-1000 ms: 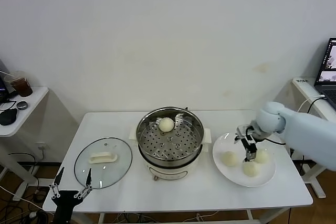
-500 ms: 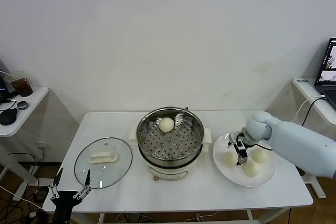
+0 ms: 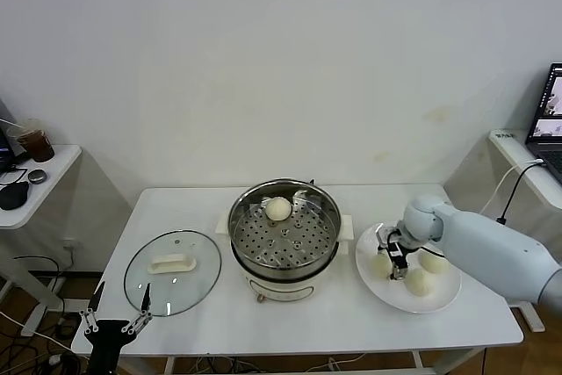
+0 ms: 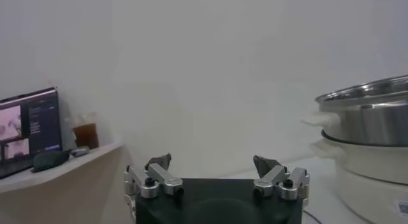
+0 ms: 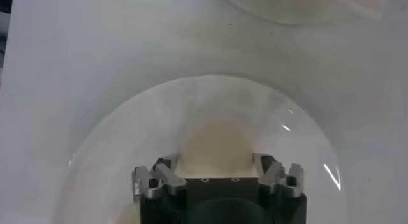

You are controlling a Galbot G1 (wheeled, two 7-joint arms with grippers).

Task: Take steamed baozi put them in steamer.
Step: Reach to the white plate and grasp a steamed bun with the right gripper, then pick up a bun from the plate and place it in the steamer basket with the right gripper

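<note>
The right tool [image 3: 390,258] straddles a round, axis-less baozi [image 3: 381,263] on the plate [image 3: 439,298], fingers around it, grip uncertain.

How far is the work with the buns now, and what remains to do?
Done: one bun sits in the steamer. In hand: the right tool is down around the leftmost bun on the plate, not lifted. Left: that bun and two others. The left tool waits, open, at the table's front-left corner.

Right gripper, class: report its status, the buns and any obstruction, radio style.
Right gripper down over leftmost pale round bun on flat white plate, bun between its fingers. Left gripper open, parked off the table's front left corner. One bun in shiny steel steamer. Nothing blocking.
</note>
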